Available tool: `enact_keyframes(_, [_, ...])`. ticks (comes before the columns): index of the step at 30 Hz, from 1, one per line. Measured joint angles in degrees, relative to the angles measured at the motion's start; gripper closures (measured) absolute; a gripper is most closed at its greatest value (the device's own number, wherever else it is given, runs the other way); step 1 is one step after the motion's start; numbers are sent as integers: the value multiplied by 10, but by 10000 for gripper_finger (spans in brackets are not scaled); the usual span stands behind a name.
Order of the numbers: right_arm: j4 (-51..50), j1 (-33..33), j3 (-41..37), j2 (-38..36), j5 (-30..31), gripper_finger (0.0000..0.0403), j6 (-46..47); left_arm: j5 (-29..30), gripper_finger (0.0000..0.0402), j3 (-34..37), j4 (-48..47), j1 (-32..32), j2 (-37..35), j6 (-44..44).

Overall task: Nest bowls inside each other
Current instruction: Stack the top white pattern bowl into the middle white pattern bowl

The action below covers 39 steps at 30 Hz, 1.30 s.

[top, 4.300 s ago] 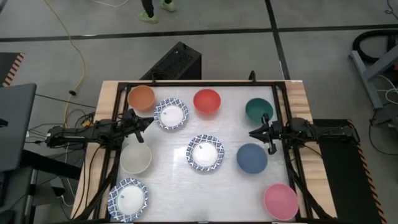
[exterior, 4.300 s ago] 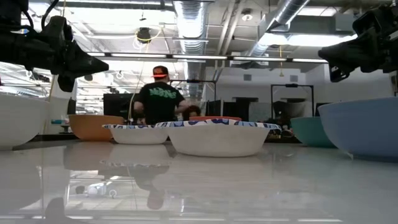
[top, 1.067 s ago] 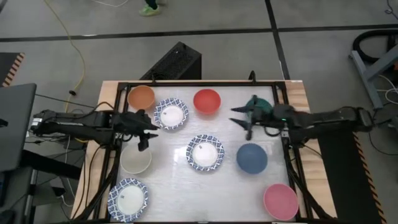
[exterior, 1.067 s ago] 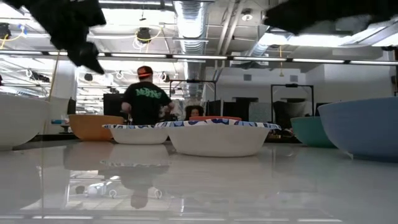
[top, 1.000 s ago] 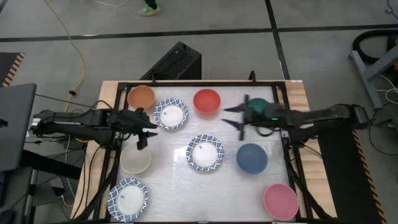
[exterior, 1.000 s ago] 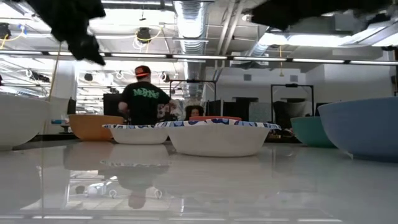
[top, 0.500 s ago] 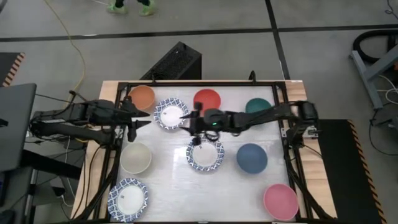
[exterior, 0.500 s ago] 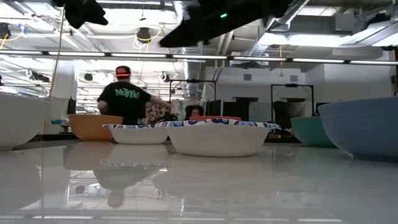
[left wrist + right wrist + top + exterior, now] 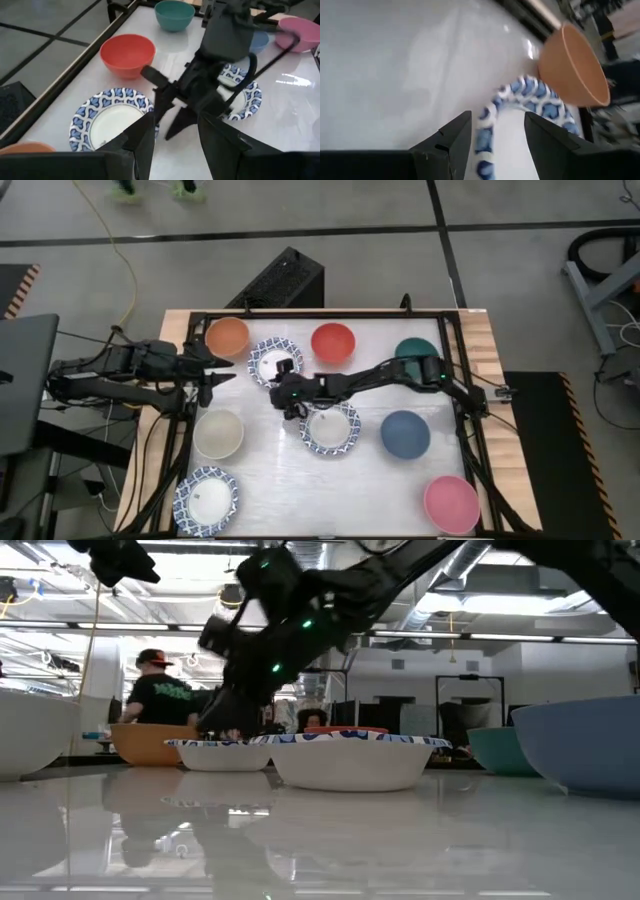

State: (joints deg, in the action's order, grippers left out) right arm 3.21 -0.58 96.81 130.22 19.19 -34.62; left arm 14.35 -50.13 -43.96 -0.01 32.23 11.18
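Note:
Nine bowls rest on their bases on the white table. At the far left stand an orange bowl (image 9: 227,336) and a white bowl with a blue-patterned rim (image 9: 273,360). My right gripper (image 9: 282,389) reaches across the table to this patterned bowl. It is open, and the bowl's rim (image 9: 489,122) lies between its fingers. I see no touch. My left gripper (image 9: 220,371) hangs open above the left edge, near the orange bowl, with nothing in it. A second patterned bowl (image 9: 330,430) sits in the middle.
Red bowl (image 9: 333,342) and dark green bowl (image 9: 412,350) stand along the far side, and my right arm crosses over the green one. Slate-blue bowl (image 9: 405,434), pink bowl (image 9: 451,502), cream bowl (image 9: 218,434) and a third patterned bowl (image 9: 207,498) fill the near half. A person walks in the room behind.
My right gripper has swept from beside the green bowl toward the table's left, sinking and rolling, until its open fingers stand about the far-left patterned bowl's rim. My left gripper has risen and drawn back toward the left edge. No bowl has moved.

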Motion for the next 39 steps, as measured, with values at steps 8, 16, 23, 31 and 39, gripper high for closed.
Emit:
enact_keyframes(8, [-169, -7, 146, 85, 53, 200, -10, 0, 262, 0, -17, 0, 0, 16])
enact_keyframes(16, [-207, -6, 223, 126, 114, 250, -9, 0, 262, 0, -17, 0, 0, 19])
enact_keyframes(23, [-215, -2, 263, 121, 124, 387, 5, 0, 262, 0, -17, 0, 0, 19])
enact_keyframes(31, [-393, 37, 339, 84, 137, 396, 36, 0, 262, 0, -17, 0, 0, 20])
enact_keyframes(39, [-691, 134, 327, -8, 152, 398, 268, 0, 262, 0, -17, 0, 0, 20])
